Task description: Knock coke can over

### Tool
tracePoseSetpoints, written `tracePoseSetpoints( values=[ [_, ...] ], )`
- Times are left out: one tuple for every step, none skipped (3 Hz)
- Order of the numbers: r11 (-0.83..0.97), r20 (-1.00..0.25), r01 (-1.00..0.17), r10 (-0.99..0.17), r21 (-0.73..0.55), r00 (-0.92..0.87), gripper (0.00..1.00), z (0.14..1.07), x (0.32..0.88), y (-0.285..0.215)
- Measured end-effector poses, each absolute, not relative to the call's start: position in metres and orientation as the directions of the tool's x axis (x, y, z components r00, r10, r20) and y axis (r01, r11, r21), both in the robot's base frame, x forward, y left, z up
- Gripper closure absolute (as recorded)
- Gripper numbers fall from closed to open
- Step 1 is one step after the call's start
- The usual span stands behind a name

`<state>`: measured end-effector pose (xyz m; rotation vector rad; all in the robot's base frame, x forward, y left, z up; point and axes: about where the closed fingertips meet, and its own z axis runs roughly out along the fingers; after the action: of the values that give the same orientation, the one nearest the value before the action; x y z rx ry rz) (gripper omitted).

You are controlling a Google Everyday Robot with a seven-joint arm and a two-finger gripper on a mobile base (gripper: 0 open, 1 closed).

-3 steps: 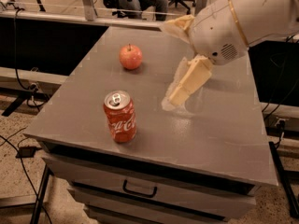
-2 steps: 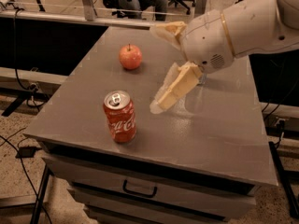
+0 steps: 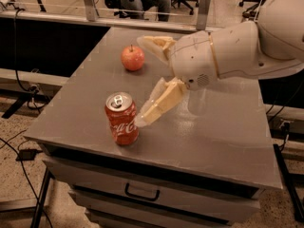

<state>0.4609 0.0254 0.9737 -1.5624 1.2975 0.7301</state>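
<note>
The coke can (image 3: 122,119) is a short red can with white script and a silver top. It stands upright near the front left of the grey table (image 3: 223,141). My gripper (image 3: 139,81) reaches in from the right on a white arm, just right of and above the can. It is open and empty. The lower finger (image 3: 159,103) slants down with its tip very close to the can's right side. The upper finger (image 3: 156,43) points left, near the apple.
A red apple (image 3: 132,58) sits on the table behind the can. A pale reflection shows under the arm at mid-table. The table has a front drawer with a handle (image 3: 142,192). Cables lie on the floor at left; chairs and a rail stand behind.
My gripper has moved left and forward across the table, from its middle towards the can. The can and the apple have not moved.
</note>
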Motion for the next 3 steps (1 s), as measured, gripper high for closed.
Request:
tracePoseSetpoints(
  values=[
    [0.002,-0.903,-0.97,-0.365,-0.244,0.227,0.0,0.955,0.457,0.037],
    [-0.008,-0.924,-0.98,-0.33,-0.201,0.192,0.0,0.935,0.454,0.05],
    [-0.014,-0.942,-0.988,-0.3,-0.154,0.151,0.0,0.916,0.452,0.063]
  ],
)
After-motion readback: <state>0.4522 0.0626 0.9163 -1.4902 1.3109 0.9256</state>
